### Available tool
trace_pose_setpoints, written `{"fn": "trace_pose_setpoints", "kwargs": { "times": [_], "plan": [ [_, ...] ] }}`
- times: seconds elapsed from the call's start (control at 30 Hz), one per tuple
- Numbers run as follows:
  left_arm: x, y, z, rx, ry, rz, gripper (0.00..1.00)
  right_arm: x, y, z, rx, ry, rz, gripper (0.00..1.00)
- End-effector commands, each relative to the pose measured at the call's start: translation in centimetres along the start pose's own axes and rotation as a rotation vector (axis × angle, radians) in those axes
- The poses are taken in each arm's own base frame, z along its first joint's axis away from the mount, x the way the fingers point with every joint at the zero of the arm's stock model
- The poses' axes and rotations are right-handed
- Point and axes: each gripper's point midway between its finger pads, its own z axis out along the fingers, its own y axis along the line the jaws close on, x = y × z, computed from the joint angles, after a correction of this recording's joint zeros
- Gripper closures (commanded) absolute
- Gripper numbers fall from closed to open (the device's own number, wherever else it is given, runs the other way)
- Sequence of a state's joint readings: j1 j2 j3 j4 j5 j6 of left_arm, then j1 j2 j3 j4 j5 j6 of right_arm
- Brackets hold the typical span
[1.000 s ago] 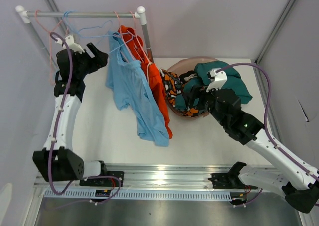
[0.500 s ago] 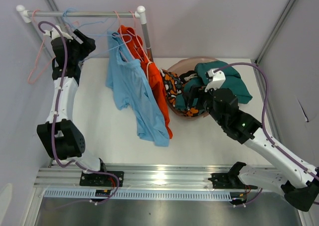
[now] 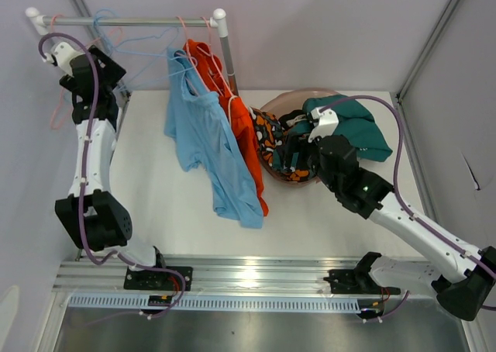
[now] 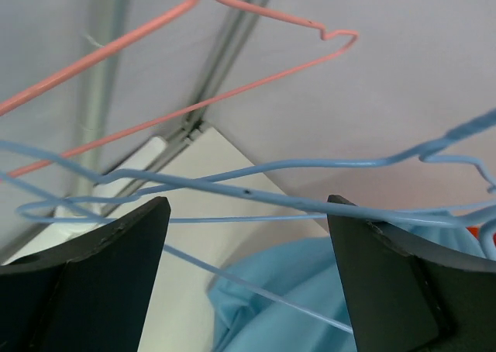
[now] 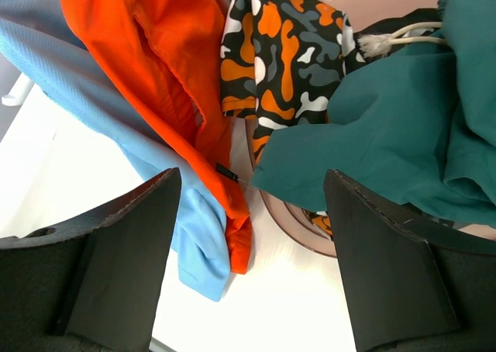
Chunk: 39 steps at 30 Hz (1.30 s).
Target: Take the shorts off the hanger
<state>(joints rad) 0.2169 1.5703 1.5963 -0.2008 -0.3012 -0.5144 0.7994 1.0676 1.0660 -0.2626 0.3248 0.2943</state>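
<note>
Pale grey walls, a white desk and a metal rail at the back.

**From above:** light blue soft shorts and bright orange shorts hang on wire hangers. Teal shorts and black shorts with an orange-and-white pattern lie in the round brown basin.

**Left wrist:** the left claw gapes wide and grips nothing. Thin blue wire hangers cross the gap.

**Right wrist:** the right claw is spread wide and empty, above the basin's edge.

Best bet, I'd say: pinch the blue waistband near its hanger and slide it off.

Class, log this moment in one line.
left tool: open by blue hanger | right tool: open above bowl | light blue shorts, orange shorts: hung | teal shorts, patterned shorts: in bowl
</note>
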Motion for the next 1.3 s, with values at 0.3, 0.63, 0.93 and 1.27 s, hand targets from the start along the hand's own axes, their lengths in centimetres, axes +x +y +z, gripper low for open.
{"fn": "trace_pose_setpoints", "kwargs": {
  "times": [0.3,0.63,0.93,1.27],
  "plan": [
    [-11.2,-1.1,-11.9,-0.012,-0.350,0.052,0.06,-0.9,0.9,-0.2,-0.027,-0.042,0.006,0.20],
    [-8.8,-6.1,-16.6,0.354,-0.179,0.062,0.03,-1.4,1.4,-1.9,-0.030,-0.059,0.013,0.20],
    [3.3,-17.2,-22.1,0.961,0.289,0.054,0.04,-5.8,4.9,-2.8,-0.096,-0.118,-0.019,0.20],
    [7.1,-20.1,-21.5,1.033,0.434,-0.066,0.05,-5.0,7.2,-2.8,-0.119,-0.113,-0.032,0.20]
  ]
}}
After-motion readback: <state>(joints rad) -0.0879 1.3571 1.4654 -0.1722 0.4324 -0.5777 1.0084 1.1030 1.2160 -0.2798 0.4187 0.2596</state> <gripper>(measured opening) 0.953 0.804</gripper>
